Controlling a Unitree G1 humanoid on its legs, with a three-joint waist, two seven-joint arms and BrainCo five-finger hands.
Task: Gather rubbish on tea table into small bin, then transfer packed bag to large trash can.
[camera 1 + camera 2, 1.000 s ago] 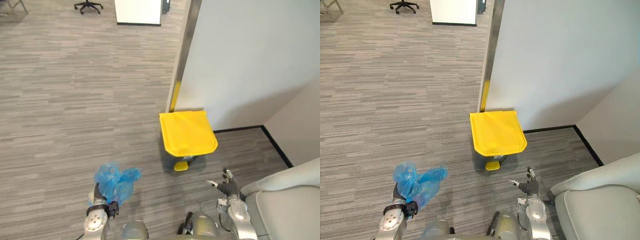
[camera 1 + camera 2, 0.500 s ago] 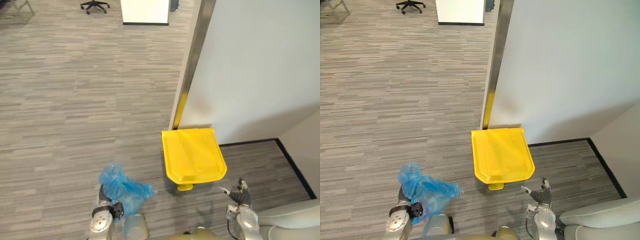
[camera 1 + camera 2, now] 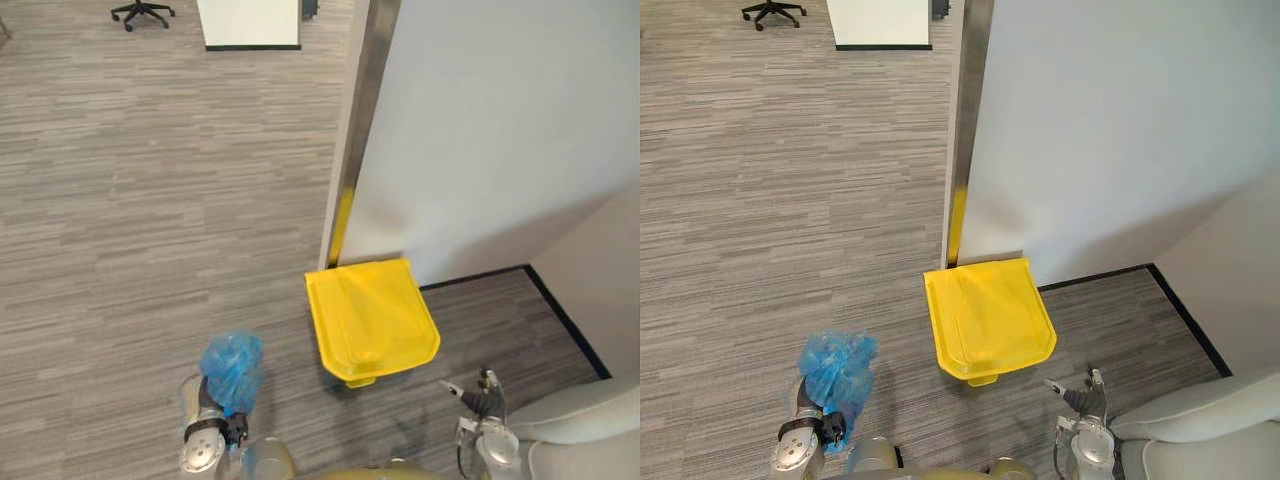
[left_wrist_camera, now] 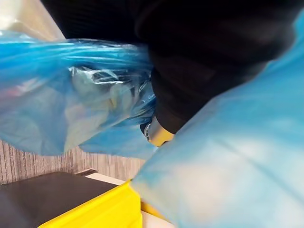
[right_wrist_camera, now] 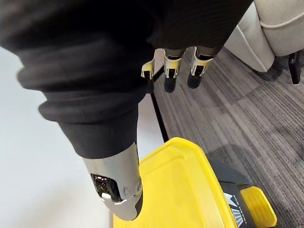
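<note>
1. The left robot hand (image 3: 207, 412), at the lower left of the head view, is clenched on the blue rubbish bag (image 3: 232, 365), which bunches up above it.
2. The right robot hand (image 3: 483, 392), at the lower right, hangs slack and empty.
3. Between them, mid-frame, the trash can (image 3: 372, 318) sits by the wall (image 3: 500, 130), closed.
4. I'd say this is the carry to the can. Next its yellow lid (image 5: 175, 190) must come up, by the pedal (image 5: 255, 209) or the free hand, before the bag goes in.
</note>
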